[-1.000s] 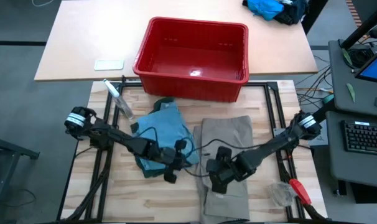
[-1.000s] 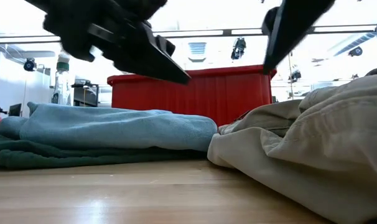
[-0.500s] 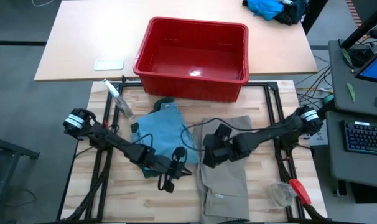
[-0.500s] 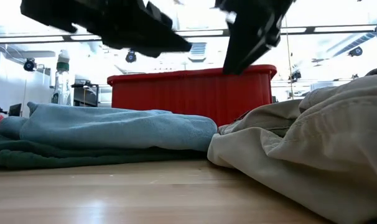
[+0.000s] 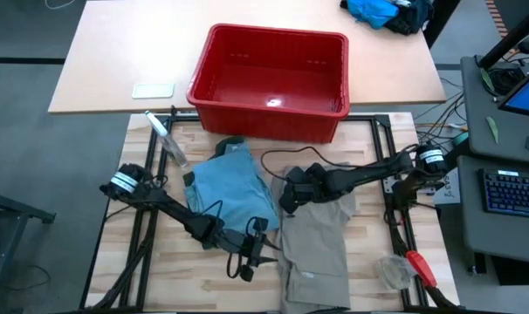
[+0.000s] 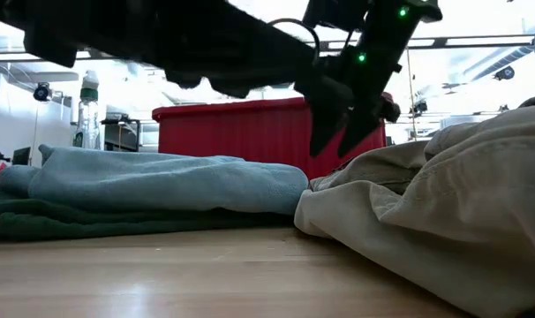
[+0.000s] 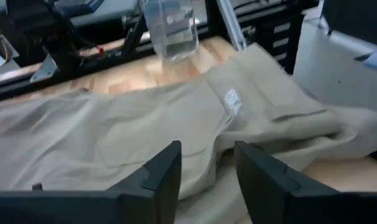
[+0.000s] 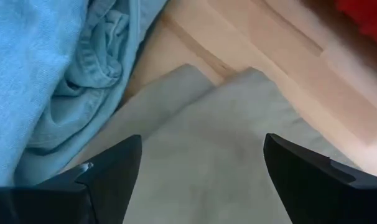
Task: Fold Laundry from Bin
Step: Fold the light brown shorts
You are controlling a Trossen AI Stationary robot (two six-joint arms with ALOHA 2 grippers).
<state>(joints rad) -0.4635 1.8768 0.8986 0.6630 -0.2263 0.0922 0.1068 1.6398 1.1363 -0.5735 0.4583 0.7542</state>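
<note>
The red bin (image 5: 269, 78) stands at the table's far side and looks hollow. In front of it, folded light blue denim trousers (image 5: 230, 185) lie on dark green shorts (image 6: 73, 223). To their right a khaki piece (image 5: 317, 240) lies flat and lengthwise. My left gripper (image 5: 252, 259) is partly open well above the khaki piece's left edge, its fingers (image 7: 160, 180) pointing across the cloth (image 7: 114, 134). My right gripper (image 5: 290, 195) hangs wide open above the khaki piece's far left corner (image 8: 201, 81), pointing down at a slant.
A clear bottle (image 5: 166, 139) stands at the table's far left. A clear cup (image 5: 392, 271) and a red-handled tool (image 5: 421, 267) sit at the near right corner. A bright blue cloth heap (image 5: 376, 10) lies on the far table, right of the bin.
My right gripper has travelled from the khaki piece's middle toward the far edge and sunk, now over the piece's far left corner. My left gripper has drawn off from the denim's near edge toward the near edge and right, to the khaki piece's left edge. The garments lie as before.
</note>
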